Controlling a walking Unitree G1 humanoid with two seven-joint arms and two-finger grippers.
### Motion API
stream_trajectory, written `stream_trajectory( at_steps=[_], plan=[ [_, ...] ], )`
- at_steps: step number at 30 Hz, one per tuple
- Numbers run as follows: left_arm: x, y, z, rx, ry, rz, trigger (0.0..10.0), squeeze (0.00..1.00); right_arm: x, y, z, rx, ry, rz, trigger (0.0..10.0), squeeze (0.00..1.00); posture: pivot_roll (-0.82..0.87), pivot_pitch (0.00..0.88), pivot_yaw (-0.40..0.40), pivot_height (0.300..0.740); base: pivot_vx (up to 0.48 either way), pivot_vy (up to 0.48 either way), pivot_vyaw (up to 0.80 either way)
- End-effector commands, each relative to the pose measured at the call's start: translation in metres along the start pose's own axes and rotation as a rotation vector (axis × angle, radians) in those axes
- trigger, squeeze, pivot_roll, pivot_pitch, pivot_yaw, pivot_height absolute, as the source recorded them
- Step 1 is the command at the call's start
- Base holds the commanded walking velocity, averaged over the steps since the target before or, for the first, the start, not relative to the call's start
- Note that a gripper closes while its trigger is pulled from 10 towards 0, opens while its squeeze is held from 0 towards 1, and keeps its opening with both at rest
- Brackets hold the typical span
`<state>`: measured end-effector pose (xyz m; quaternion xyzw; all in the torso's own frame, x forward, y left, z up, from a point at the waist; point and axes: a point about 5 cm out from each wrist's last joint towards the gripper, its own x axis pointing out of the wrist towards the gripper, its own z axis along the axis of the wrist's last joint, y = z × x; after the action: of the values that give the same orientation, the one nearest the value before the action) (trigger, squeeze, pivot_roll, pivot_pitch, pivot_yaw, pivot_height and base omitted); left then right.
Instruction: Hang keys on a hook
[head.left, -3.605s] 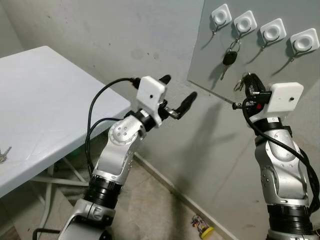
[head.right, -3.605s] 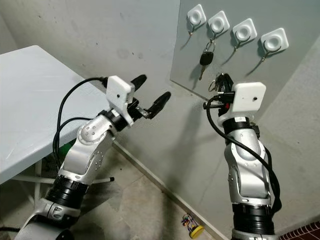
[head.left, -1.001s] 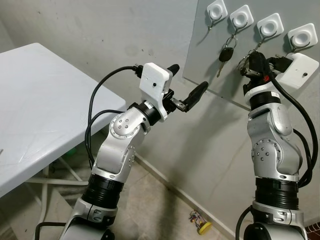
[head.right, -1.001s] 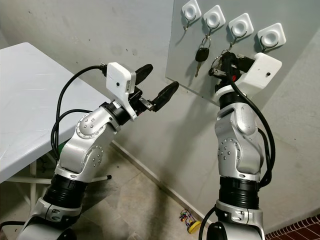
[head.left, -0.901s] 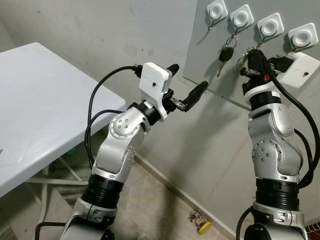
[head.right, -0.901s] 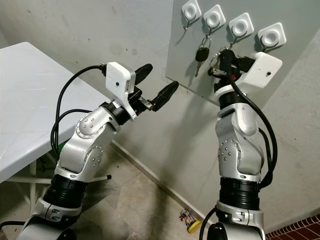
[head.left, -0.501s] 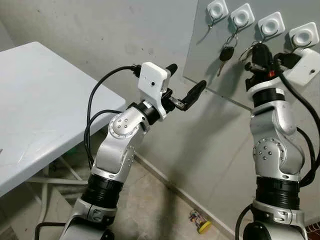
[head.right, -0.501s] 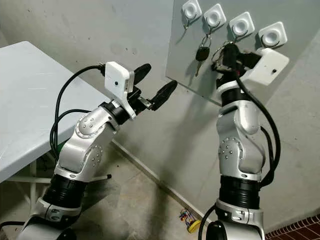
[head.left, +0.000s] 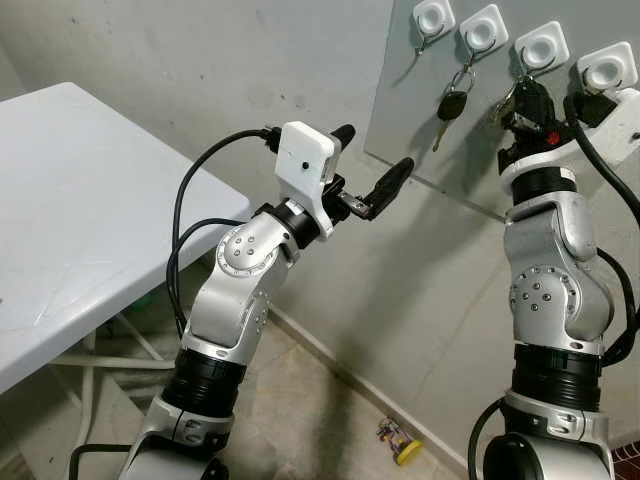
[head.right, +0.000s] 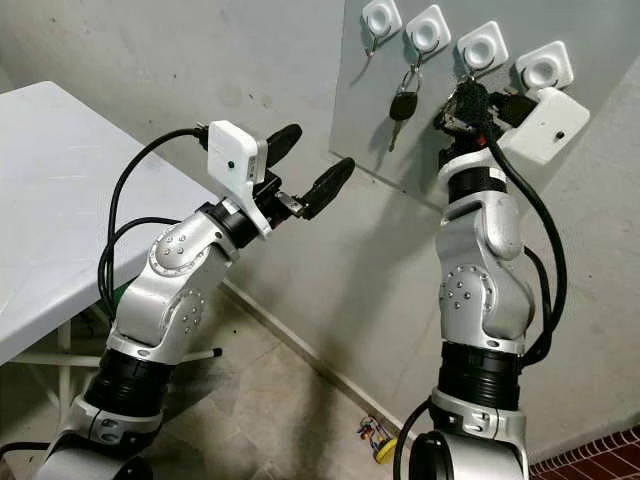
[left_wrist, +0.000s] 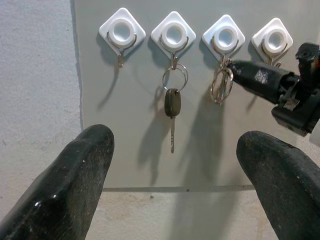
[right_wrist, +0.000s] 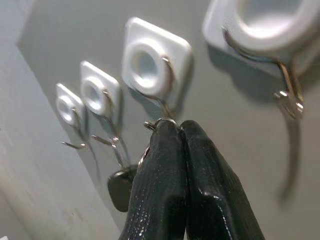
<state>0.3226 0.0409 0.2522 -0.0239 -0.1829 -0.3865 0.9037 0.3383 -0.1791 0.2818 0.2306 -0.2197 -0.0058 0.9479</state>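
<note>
Four hooks on the grey board (left_wrist: 150, 125): second hook (left_wrist: 174, 60) carries a black key (left_wrist: 172, 105); third hook (left_wrist: 223, 56) now has the ring (left_wrist: 220, 85) at its tip. Right hand (right_wrist: 175, 131), clenched on the ring, has risen over the last seconds from a little below the hooks to the third hook. Whether the ring is seated cannot be told; judged near release. Left hand (head.left: 368, 170) fingers apart, idle, pointed at the board. Bench (head.left: 70, 200) to the left.
</note>
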Motion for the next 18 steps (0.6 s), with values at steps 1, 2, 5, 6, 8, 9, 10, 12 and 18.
stream_trajectory(
  at_steps=[1,2,5,6,8,9,10,12,18],
  plan=[
    [0.0,-0.001,0.006,0.003,-0.017,-0.004,10.0,0.0,0.0,-0.002,0.0,0.015,0.014,-0.016,10.0,0.0,0.04,0.1,-0.046,0.74,0.0,0.0,0.0],
    [0.0,-0.002,0.006,0.002,-0.017,-0.004,10.0,0.0,0.0,-0.002,0.0,0.013,0.015,-0.017,10.0,0.0,0.04,0.1,-0.046,0.74,0.0,0.0,0.0],
    [0.0,-0.002,0.006,0.001,-0.015,-0.004,10.0,0.0,-0.001,-0.003,-0.001,0.008,0.024,-0.021,10.0,0.0,0.04,0.1,-0.046,0.74,0.0,0.0,0.0],
    [0.0,-0.002,0.006,-0.001,-0.016,-0.004,10.0,0.0,-0.001,-0.004,-0.002,0.003,0.026,-0.022,10.0,0.0,0.04,0.1,-0.046,0.74,0.0,0.0,0.0],
    [0.0,-0.001,0.006,-0.001,-0.016,-0.002,10.0,0.0,-0.002,-0.004,-0.002,-0.018,0.022,-0.014,10.0,0.0,0.04,0.1,-0.046,0.74,0.0,0.0,0.0],
    [0.0,-0.001,0.006,-0.005,-0.018,0.001,10.0,0.0,-0.003,-0.003,-0.003,-0.021,0.021,0.01,10.0,0.07,0.04,0.096,-0.047,0.74,0.0,0.0,0.0],
    [0.0,-0.001,0.006,-0.005,-0.018,0.003,10.0,0.0,-0.004,-0.004,-0.003,-0.02,0.021,0.012,10.0,1.0,0.04,0.096,-0.047,0.74,0.0,0.0,0.0],
    [0.0,-0.001,0.005,-0.003,-0.016,0.006,10.0,0.0,-0.005,-0.006,-0.005,-0.027,0.022,0.0,10.0,1.0,0.04,0.096,-0.047,0.74,0.0,0.0,0.0],
    [-0.006,0.002,-0.004,0.019,0.013,0.038,10.0,0.0,-0.014,-0.008,-0.01,-0.058,0.022,0.048,10.0,1.0,0.04,0.084,-0.049,0.74,0.0,0.0,0.0]
  ],
)
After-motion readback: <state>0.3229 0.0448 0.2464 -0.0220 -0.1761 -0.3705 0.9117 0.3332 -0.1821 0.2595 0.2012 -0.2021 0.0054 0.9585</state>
